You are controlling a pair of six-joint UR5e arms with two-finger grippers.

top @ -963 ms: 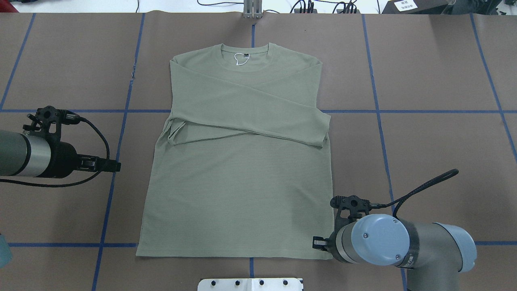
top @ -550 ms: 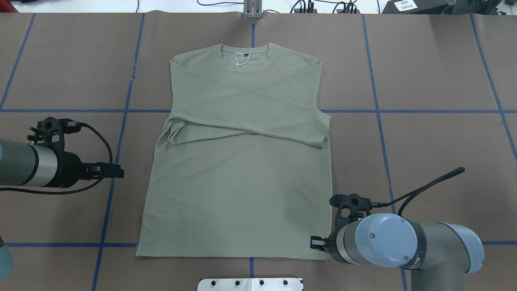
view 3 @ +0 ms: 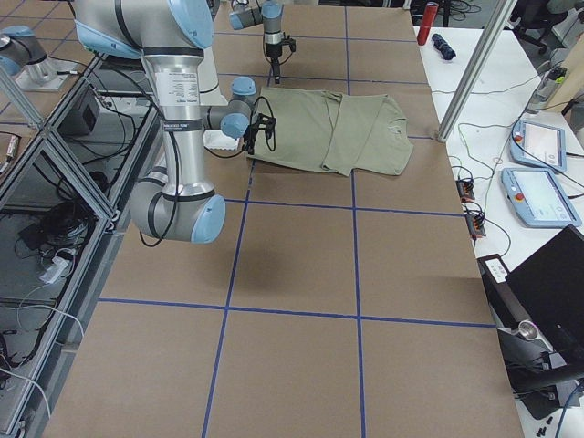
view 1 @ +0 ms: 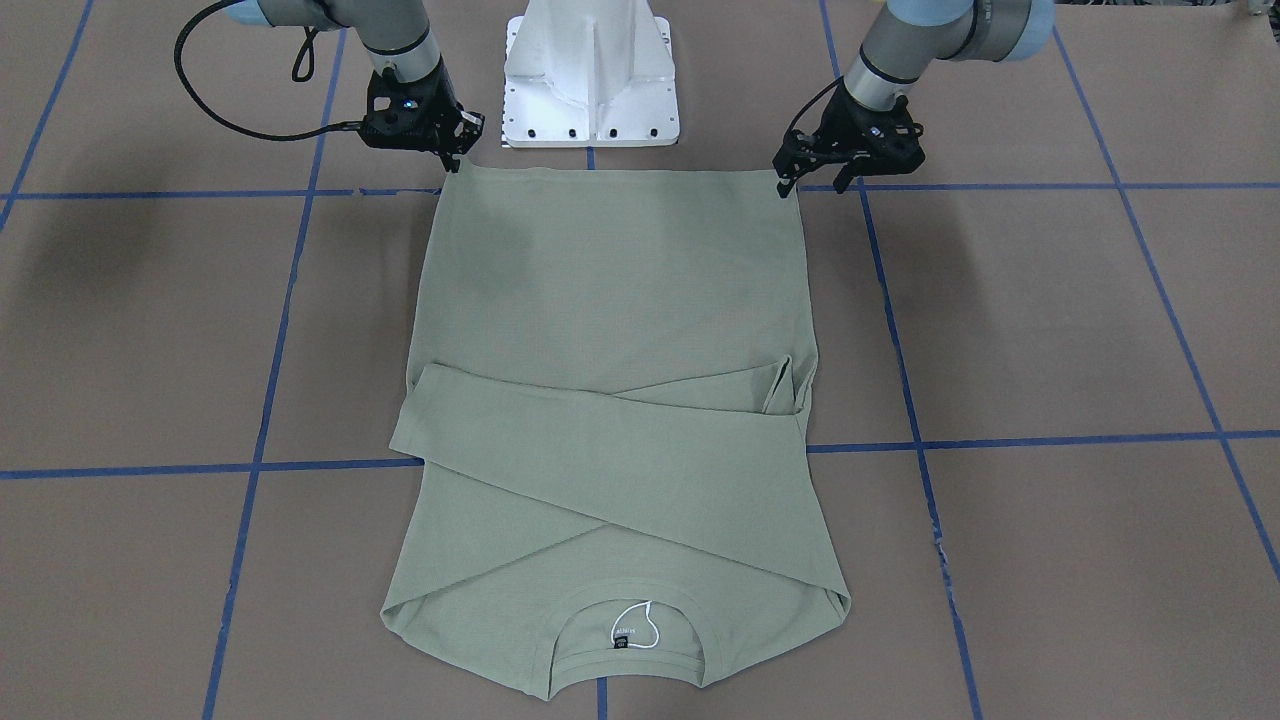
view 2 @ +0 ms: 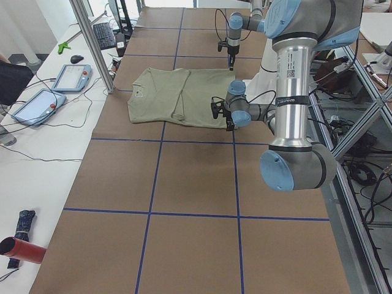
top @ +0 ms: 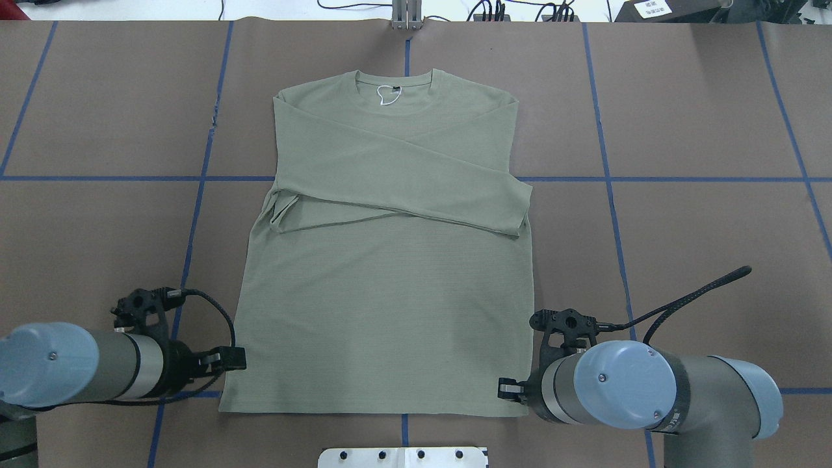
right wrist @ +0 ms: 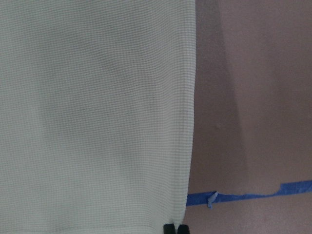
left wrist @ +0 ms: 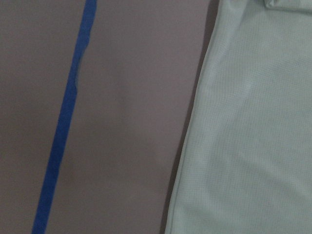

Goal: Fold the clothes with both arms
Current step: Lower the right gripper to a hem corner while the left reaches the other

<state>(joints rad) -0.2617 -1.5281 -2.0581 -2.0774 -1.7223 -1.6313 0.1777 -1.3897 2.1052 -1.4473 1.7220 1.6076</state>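
Table cover: brown paper sheets (top: 715,97), flat, spanning the whole work surface.
Grid: blue tape lines (top: 715,179) crossing the paper in large rectangles.
Pedestal: white metal base (view 1: 590,70), bolt heads along its foot, at the middle of the table's robot-side edge.
Post: aluminium upright (view 2: 92,43) at the table's operator-side edge.
Bench: white top (view 2: 37,159) running along that same edge.
Pendants: cabled touch-screen tablet (view 2: 72,78), with a second tablet (view 2: 33,105) near it on the bench.
Keyboard: black (view 2: 104,35), with a mouse (view 2: 76,59) close by.
Cylinder: red (view 2: 21,250), lying at the bench's near end, with a dark blue bundle (view 2: 21,223) just beside it.
Laptop: black (view 3: 552,292), at the bench's opposite end.
Cables: black leads (top: 520,10) at the table's far edge.
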